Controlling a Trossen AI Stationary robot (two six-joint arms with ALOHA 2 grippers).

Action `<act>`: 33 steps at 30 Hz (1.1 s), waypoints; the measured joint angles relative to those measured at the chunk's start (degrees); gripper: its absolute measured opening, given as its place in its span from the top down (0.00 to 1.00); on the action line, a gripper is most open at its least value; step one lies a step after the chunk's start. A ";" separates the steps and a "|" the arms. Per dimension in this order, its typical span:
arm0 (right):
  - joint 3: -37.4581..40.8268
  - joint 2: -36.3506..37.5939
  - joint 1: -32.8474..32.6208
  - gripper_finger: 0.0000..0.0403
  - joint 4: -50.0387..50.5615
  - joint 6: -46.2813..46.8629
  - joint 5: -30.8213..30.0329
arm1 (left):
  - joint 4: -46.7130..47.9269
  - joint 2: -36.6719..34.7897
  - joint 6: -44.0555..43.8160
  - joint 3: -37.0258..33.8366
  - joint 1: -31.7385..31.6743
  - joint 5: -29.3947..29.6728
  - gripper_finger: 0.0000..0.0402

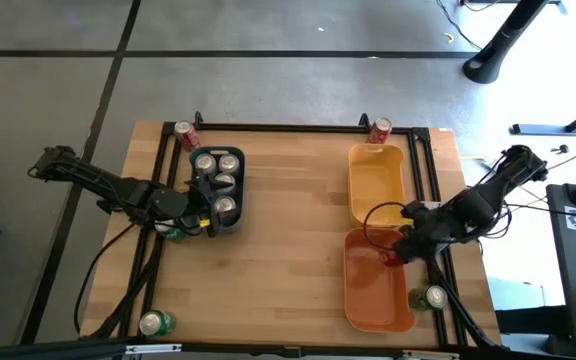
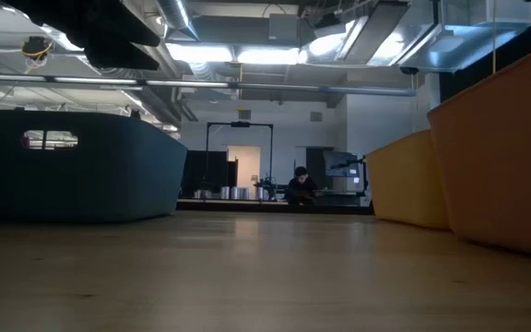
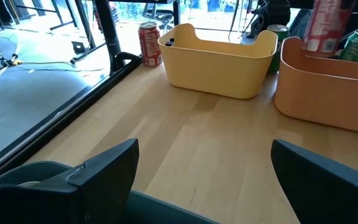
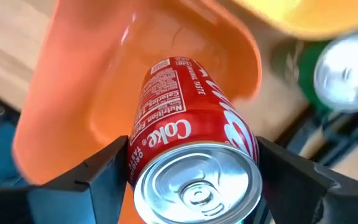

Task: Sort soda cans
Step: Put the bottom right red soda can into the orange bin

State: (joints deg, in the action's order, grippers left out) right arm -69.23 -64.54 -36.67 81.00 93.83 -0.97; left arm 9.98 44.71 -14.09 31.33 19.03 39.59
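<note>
My right gripper (image 1: 396, 252) hangs over the orange bin (image 1: 378, 290), shut on a red soda can (image 4: 185, 118). My left gripper (image 1: 208, 218) stands open at the near end of the blue-grey bin (image 1: 236, 205), which holds several silver cans (image 1: 216, 165); nothing is between its fingers (image 3: 204, 168). The yellow bin (image 1: 376, 180) stands beyond the orange one. Loose cans stand upright on the table frame: red ones at the far edge (image 1: 186, 133) (image 1: 380, 128), green ones near the front (image 1: 156, 322) (image 1: 433, 297). My right gripper pinches the red can's side wall near its silver top end (image 4: 138, 149) between its two fingers, one on each side. The fingers come from above, pointing steeply down. The can hangs below them, top end up, clear above the floor of the orange bin (image 4: 104, 106).
Bare wooden table (image 1: 288, 240) lies between the blue-grey bin and the two bins on the right. A black frame rail (image 1: 278, 127) runs around the table. Another green can (image 1: 173, 232) sits under my left arm. A person (image 2: 300, 184) sits far back in the room.
</note>
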 joint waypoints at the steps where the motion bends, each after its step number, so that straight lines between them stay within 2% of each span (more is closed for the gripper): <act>1: 0.00 -0.82 0.17 0.28 0.00 -1.15 -0.86 | 0.02 0.00 0.00 -0.01 0.00 0.00 0.12; 7: 0.00 -6.35 4.23 0.28 -0.87 -11.04 -1.64 | 0.00 0.00 -0.02 -0.02 0.00 0.00 0.12; 17: 0.00 -16.41 11.50 0.28 -1.63 -26.83 0.58 | 0.02 0.00 -0.72 -0.02 0.00 0.00 0.12; 25: 0.00 -22.66 11.97 0.28 -1.50 -33.12 2.01 | 0.04 0.00 -0.74 -0.02 -0.01 0.00 0.12; 33: 0.00 -25.45 11.94 0.28 -1.75 -36.24 1.58 | 0.04 0.00 -0.76 -0.02 0.00 0.02 0.12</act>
State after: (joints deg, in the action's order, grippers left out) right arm -69.23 -89.99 -24.72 79.25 57.59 0.61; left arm 10.02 44.71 -14.85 31.31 19.03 39.61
